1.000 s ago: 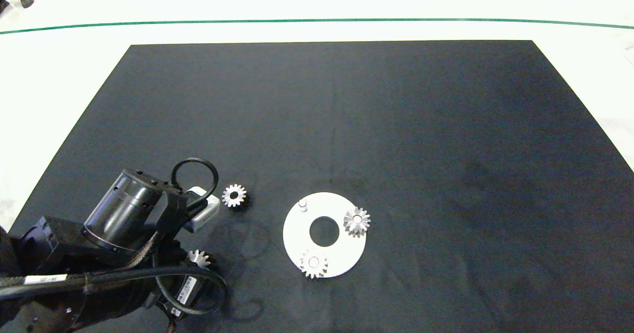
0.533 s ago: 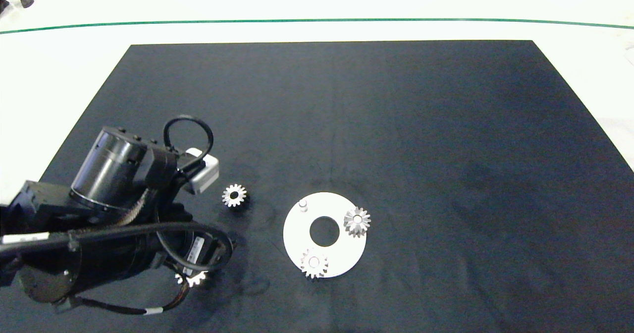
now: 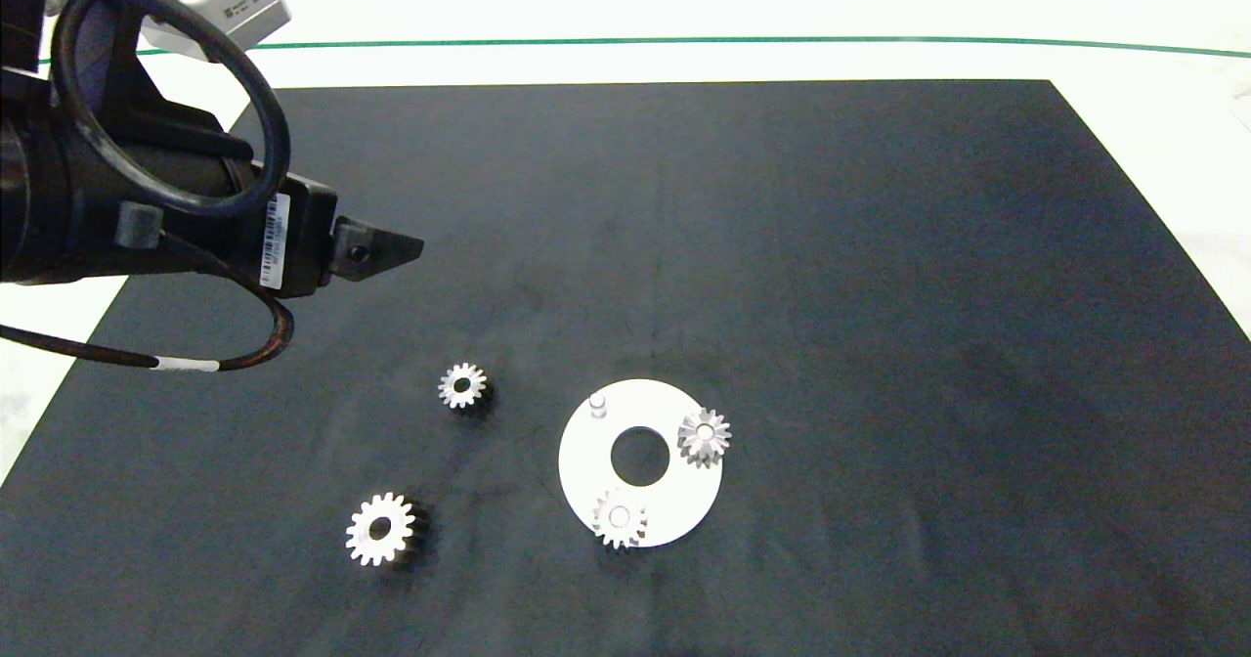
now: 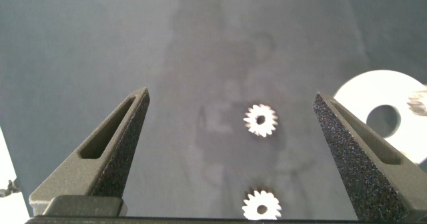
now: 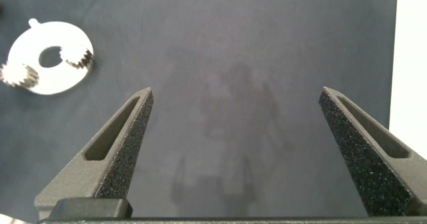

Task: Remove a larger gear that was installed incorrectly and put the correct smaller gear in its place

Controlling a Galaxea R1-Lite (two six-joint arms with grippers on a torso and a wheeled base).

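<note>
The larger gear (image 3: 379,530), with blunt teeth and a wide bore, lies flat on the black mat at the front left; the left wrist view catches it (image 4: 261,205) at the picture's edge. The smaller gear (image 3: 462,385) (image 4: 261,120) lies loose on the mat between it and the white round plate (image 3: 586,452). On the plate sit two small gears (image 3: 704,434) (image 3: 619,518), and one peg (image 3: 598,402) stands bare. My left gripper (image 3: 406,244) (image 4: 231,94) hangs open and empty, high over the mat's far left. My right gripper (image 5: 237,89) is open over bare mat, outside the head view.
The black mat (image 3: 880,295) covers most of the white table, with a green line (image 3: 684,39) beyond its far edge. The right wrist view shows the plate (image 5: 60,34) with its two gears well away from that gripper. A loose cable (image 3: 195,364) hangs under the left arm.
The left arm has risen and swung back from the front left to the far left. The larger gear, half hidden under the arm before, now lies uncovered on the mat.
</note>
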